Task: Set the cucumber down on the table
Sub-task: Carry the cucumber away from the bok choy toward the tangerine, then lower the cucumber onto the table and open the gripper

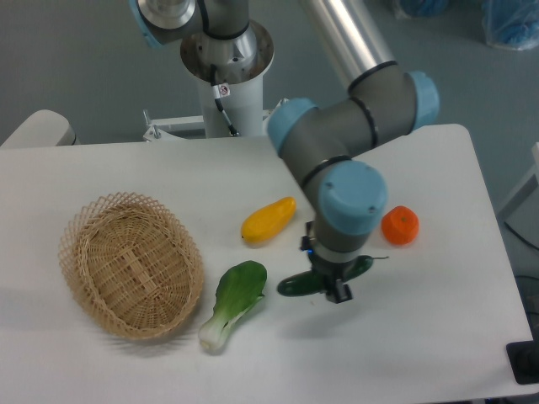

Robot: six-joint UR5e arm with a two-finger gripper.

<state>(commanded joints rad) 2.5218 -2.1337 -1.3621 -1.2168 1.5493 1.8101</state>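
Note:
The dark green cucumber (pixel 296 285) is held nearly level, well above the white table (pixel 421 337), just right of centre. Its left end sticks out to the left of the gripper and its thin stem tip shows at the right. My gripper (pixel 335 289) points straight down over the cucumber's middle, with its fingers closed around it. The wrist hides the cucumber's middle. The cucumber does not touch the tabletop.
A woven wicker basket (pixel 67 252) stands at the left. A bok choy (pixel 234 301) lies just left of the cucumber. A yellow fruit (pixel 269 220) lies behind it, and an orange (pixel 400 225) to the right. The robot base (pixel 227 67) stands at the back.

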